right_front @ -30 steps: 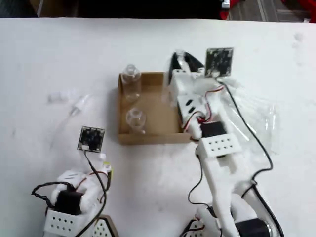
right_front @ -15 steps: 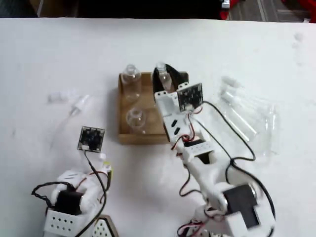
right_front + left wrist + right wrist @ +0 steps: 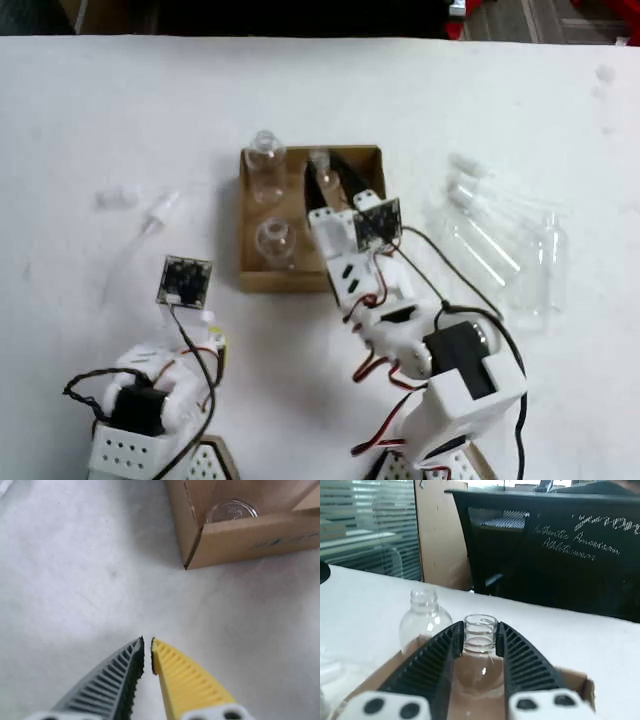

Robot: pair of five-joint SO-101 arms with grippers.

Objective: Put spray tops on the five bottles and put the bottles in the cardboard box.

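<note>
My right gripper point(image 3: 480, 639) is shut on the neck of a clear, open-necked bottle point(image 3: 480, 628), which it holds upright inside the cardboard box point(image 3: 252, 272). In the high view this bottle point(image 3: 322, 166) is at the box's far middle, under the right arm. Two more clear bottles stand in the box, one in the far left corner point(image 3: 265, 158) and one nearer point(image 3: 275, 240). A spray top point(image 3: 160, 211) lies on the table left of the box. My left gripper point(image 3: 148, 653) is shut and empty, low over bare table near the box's front left corner point(image 3: 192, 555).
Clear bottles and spray tops in plastic wrapping point(image 3: 500, 240) lie right of the box. A small clear piece point(image 3: 114, 197) sits beside the loose spray top. The white table is open at the front left and the back.
The right arm has swung left and pulled back, carrying the bottle from beyond the box's far right corner to inside the box. The left arm has not moved.
</note>
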